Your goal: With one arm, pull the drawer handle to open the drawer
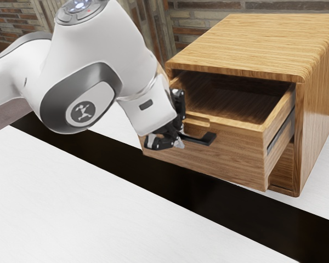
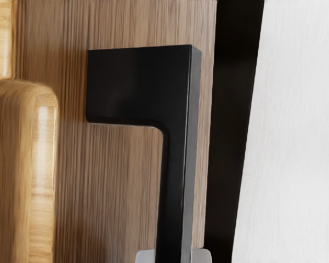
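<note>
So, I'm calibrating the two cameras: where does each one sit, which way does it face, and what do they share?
Exterior view: sits at the arm's side, facing across the table to the wooden cabinet and its pulled-out drawer; the white arm and black gripper show.
Wrist view: sits on the hand, looking along the black handle against the drawer front; two pale finger pads flank the handle.
Shared: the handle, the drawer front and the table.

Honey-tan wood-grain cabinet (image 1: pixel 252 44), same striped grain on drawer (image 1: pixel 230 156), matte black handle (image 1: pixel 200 139), black gripper (image 1: pixel 172 143), white arm (image 1: pixel 98 44) with grey joints, white counter (image 1: pixel 71 213) crossed by black band (image 1: pixel 219 211), red-brown brick wall (image 1: pixel 11 19)
</note>
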{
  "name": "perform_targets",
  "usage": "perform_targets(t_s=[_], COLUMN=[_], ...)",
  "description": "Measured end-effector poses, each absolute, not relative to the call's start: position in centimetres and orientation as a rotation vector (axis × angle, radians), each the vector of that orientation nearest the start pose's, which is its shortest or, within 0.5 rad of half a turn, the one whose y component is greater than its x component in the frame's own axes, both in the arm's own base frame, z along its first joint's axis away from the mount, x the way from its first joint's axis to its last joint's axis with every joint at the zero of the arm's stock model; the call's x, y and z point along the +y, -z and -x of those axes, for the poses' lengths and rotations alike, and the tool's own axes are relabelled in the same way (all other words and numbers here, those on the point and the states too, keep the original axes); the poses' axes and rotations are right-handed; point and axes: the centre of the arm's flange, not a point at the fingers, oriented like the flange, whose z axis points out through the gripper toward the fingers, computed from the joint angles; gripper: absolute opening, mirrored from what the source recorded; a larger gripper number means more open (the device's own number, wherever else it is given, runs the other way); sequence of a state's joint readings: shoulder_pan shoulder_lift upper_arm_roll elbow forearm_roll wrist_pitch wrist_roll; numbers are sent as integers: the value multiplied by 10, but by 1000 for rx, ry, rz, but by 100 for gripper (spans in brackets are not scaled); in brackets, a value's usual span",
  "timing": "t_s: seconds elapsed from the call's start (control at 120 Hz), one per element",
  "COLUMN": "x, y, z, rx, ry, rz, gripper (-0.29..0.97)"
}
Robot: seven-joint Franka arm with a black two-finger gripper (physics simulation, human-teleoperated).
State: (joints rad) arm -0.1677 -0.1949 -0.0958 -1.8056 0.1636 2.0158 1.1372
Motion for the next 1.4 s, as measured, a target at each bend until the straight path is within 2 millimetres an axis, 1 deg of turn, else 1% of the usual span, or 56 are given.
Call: perform_targets(t_s=[0.217, 0.333, 0.433, 0.675, 0.733, 0.825, 0.958, 1.1, 1.158, 1.2, 1.233, 1.267, 1.3, 1.333, 1.367, 1.4], x=[-136, -140, -141, -145, -147, -147, -146, -145, -144, -143, -141, -136, -124, -102, -79, -65], y=[-663, -662, -661, -658, -659, -667, -688, -695, -707, -722, -740, -766, -793, -820, -834, -839], z=[-487, -476, -473, -471, -470, -465, -456, -449, -443, -438, -432, -428, -434, -448, -454, -456], rx=[1827, 1822, 1817, 1816, 1818, 1811, 1797, 1793, 1785, 1775, 1763, 1733, 1681, 1576, 1463, 1365], ry=[404, 397, 392, 379, 378, 389, 407, 397, 410, 427, 446, 479, 509, 529, 526, 512], rz=[2107, 2114, 2123, 2146, 2146, 2142, 2142, 2154, 2155, 2154, 2153, 2163, 2198, 2279, 2373, 2461], gripper=[-9, -10, -11, 1, 1, 0, 11, 16, 17, 18, 21, 28, 34, 39, 43, 47])
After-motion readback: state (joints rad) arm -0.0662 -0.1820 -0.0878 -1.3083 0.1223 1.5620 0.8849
